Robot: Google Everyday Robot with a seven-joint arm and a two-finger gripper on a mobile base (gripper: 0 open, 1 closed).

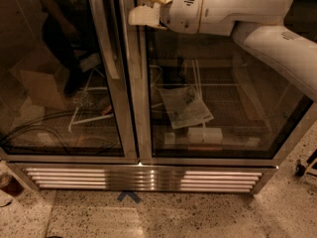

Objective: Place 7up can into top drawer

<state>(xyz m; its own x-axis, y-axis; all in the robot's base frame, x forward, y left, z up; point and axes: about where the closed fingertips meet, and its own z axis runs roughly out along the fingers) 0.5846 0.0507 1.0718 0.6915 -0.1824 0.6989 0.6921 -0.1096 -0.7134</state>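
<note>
My white arm [257, 14] comes in from the upper right across the top of the camera view. Its gripper [148, 6] is at the top edge, in front of the glass-door fridge's centre post, and is partly cut off by the frame. The 7up can is out of view. The top drawer is also out of view.
A two-door glass fridge [138, 108] fills the view, with a metal vent grille [143, 177] along its base. Inside lie a paper sheet [185, 105], a white box [204, 134] and wire racks. Speckled floor [198, 214] with a blue tape mark [129, 197] lies in front.
</note>
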